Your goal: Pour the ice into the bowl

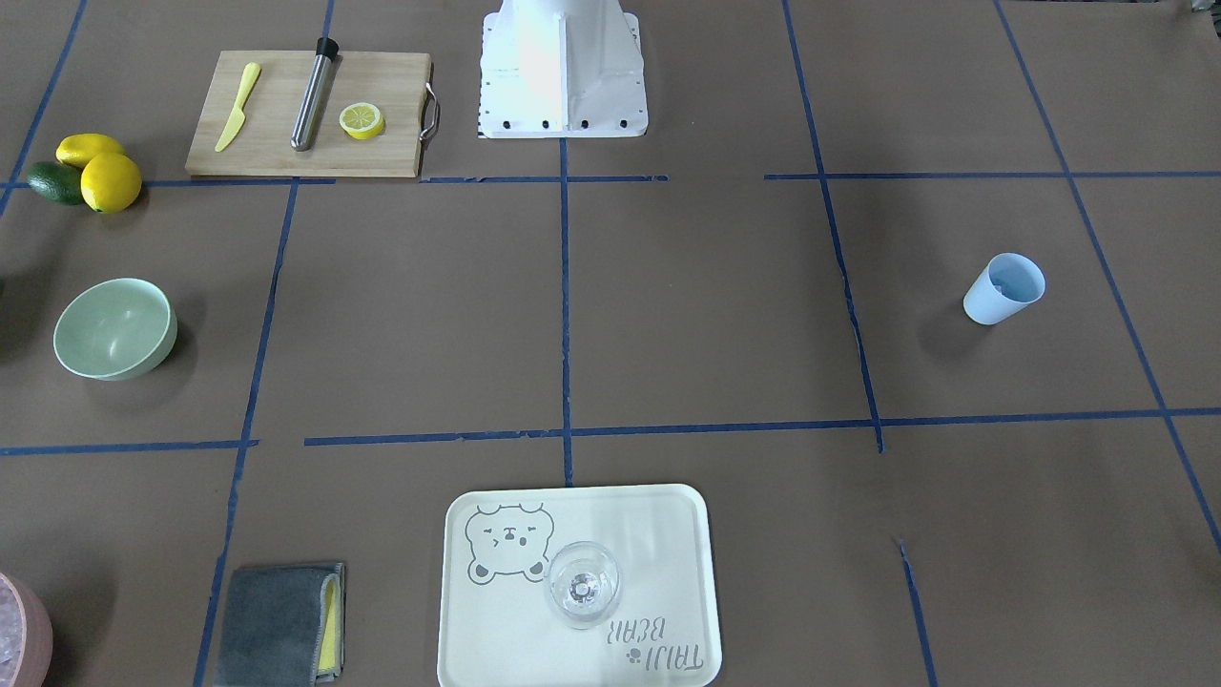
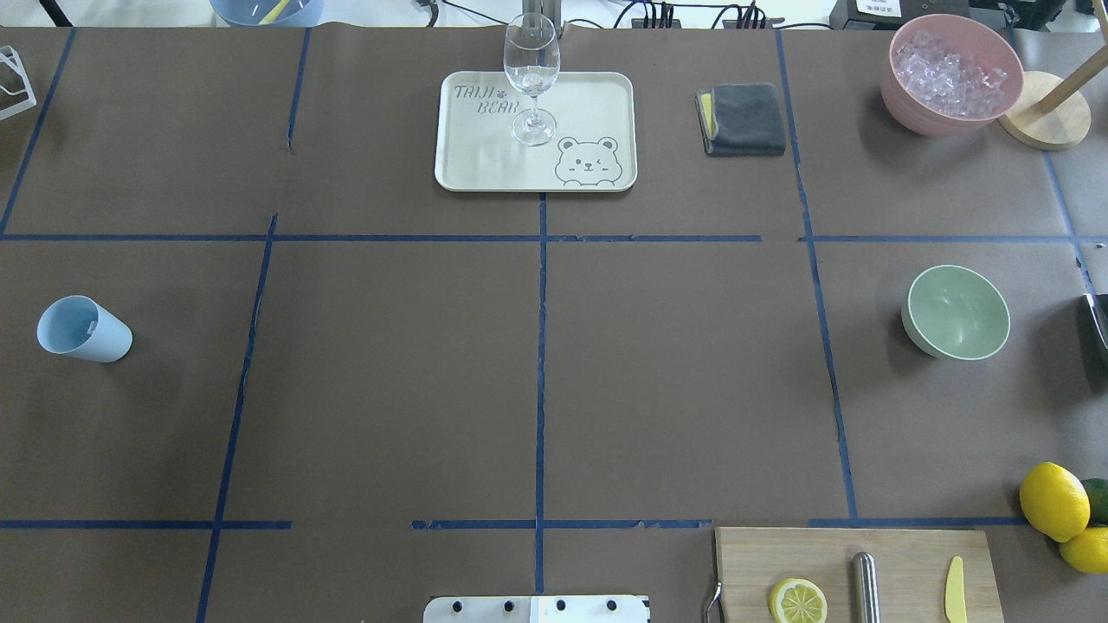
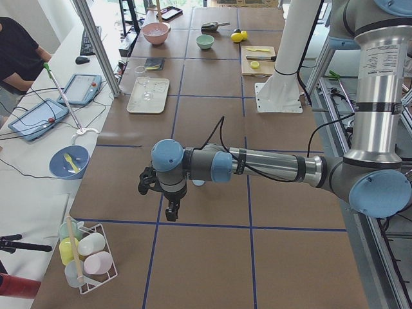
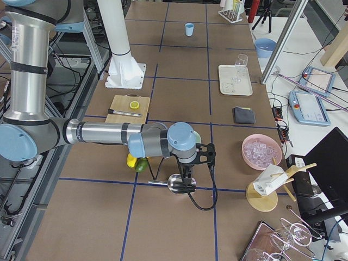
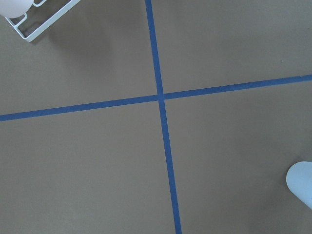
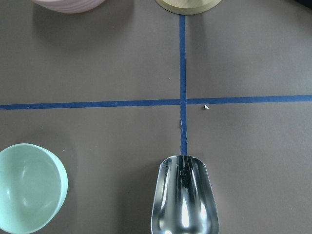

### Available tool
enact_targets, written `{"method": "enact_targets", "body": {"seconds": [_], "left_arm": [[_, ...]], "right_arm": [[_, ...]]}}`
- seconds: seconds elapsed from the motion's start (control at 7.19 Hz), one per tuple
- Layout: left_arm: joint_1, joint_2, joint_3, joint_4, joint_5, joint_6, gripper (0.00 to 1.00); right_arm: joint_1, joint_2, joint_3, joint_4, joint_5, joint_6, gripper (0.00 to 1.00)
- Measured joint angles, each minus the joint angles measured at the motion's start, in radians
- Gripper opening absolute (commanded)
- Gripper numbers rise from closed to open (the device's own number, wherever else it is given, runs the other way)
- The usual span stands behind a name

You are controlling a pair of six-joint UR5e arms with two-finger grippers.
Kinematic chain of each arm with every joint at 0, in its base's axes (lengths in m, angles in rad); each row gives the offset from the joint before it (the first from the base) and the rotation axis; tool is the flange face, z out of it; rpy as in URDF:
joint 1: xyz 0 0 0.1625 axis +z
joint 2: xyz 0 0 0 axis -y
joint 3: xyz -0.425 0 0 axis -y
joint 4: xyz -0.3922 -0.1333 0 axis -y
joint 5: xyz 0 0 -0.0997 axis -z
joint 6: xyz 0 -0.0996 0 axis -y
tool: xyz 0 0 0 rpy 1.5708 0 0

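The mint-green bowl [image 1: 114, 327] stands empty on the table; it also shows in the overhead view [image 2: 956, 311] and the right wrist view [image 6: 27, 190]. The light blue cup [image 1: 1003, 288] stands upright at the opposite end [image 2: 84, 329], with a small clear ice cube [image 2: 91, 327] just visible inside. My left gripper [image 3: 170, 209] hangs above the table near the cup; I cannot tell whether it is open. My right gripper [image 4: 186, 179] hangs over a metal scoop [image 6: 183, 200] beside the bowl; it does not grip it.
A pink container [image 2: 952, 73] of whitish ice stands at the far right, beside a wooden disc [image 2: 1043, 121]. A tray [image 2: 597, 95] carries a wine glass [image 2: 531, 73]. Also present are a grey cloth [image 2: 744, 117], a cutting board [image 2: 900, 554] and lemons [image 2: 1054, 500].
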Motion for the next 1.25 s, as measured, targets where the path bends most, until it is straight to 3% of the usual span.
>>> {"method": "enact_targets", "body": {"seconds": [0.28,0.56,0.97,1.25], "left_arm": [[0.0,-0.002,-0.018,-0.005,0.0,0.0,1.0],[0.002,-0.007,-0.088,-0.097,0.001,-0.014,1.0],[0.053,0.016,-0.114,-0.424,0.007,-0.188,1.0],[0.15,0.117,-0.12,-0.697,0.093,-0.393,1.0]], "right_arm": [[0.002,0.008,0.009,0.0,-0.006,0.005,1.0],[-0.005,0.043,0.033,0.001,-0.004,0.014,1.0],[-0.046,0.055,0.025,0.01,0.075,0.105,1.0],[-0.121,0.056,0.02,0.043,0.092,0.199,1.0]]}}
